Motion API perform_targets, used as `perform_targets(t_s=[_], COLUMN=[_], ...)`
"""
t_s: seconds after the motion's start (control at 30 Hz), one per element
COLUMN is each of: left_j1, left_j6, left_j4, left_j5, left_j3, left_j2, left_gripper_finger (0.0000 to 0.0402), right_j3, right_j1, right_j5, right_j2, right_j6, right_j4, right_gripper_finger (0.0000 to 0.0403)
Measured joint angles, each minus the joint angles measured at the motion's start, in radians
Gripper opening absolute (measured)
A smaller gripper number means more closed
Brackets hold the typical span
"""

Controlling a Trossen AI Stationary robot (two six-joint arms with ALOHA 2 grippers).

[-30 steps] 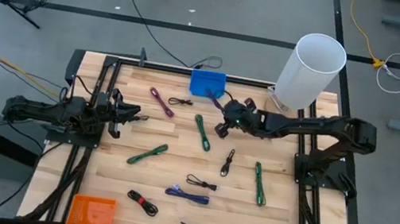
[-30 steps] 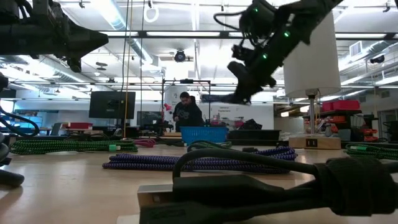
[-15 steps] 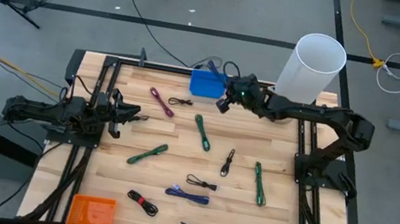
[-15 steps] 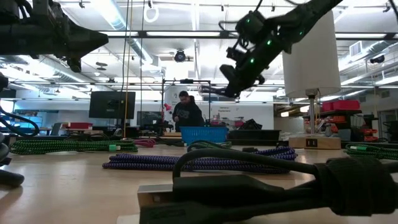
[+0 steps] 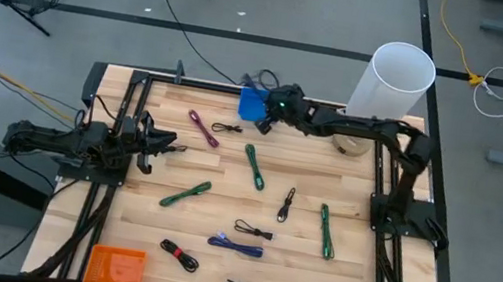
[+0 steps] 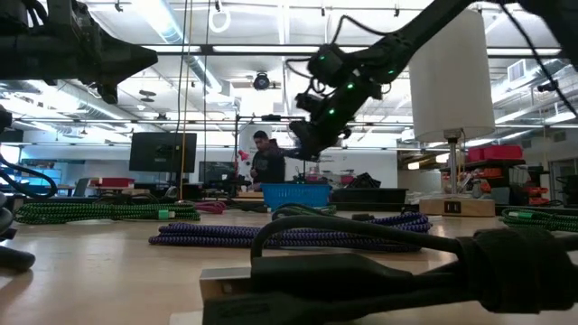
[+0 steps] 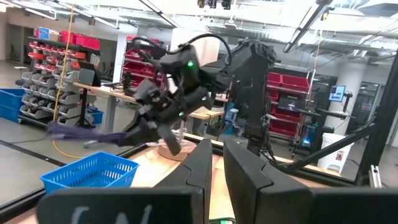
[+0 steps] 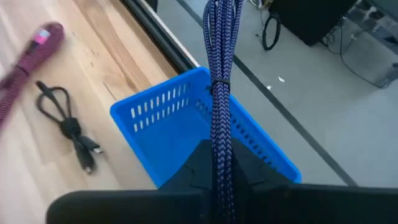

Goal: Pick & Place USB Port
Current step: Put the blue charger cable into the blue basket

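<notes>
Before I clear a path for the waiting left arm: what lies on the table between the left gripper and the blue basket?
In the high view, a magenta cable and a small black cable lie between the left gripper and the blue basket.

Cables lying on table: three green, one pink, one blue-purple, five black. One blue braided cable in right claw. One blue basket below claw. One orange tray. One white cylinder.
</notes>
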Motion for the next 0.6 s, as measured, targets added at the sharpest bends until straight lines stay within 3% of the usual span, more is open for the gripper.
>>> perform_targets(t_s=[0.2, 0.6], left_j1=[0.000, 0.000], left_j6=[-0.003, -0.001], left_j4=[-0.007, -0.013], left_j5=[0.000, 0.000], left_j3=[0.000, 0.000], left_j2=[0.000, 0.000], left_gripper_finger=[0.0046, 0.0046], right_j3=[0.069, 0.072], right_j1=[-0.007, -0.038], right_j5=[0.095, 0.069], right_j2=[0.088, 0.097], right_j6=[-0.058, -0.057], right_j4=[-0.031, -0.058], right_gripper_finger=[0.0016, 0.0016])
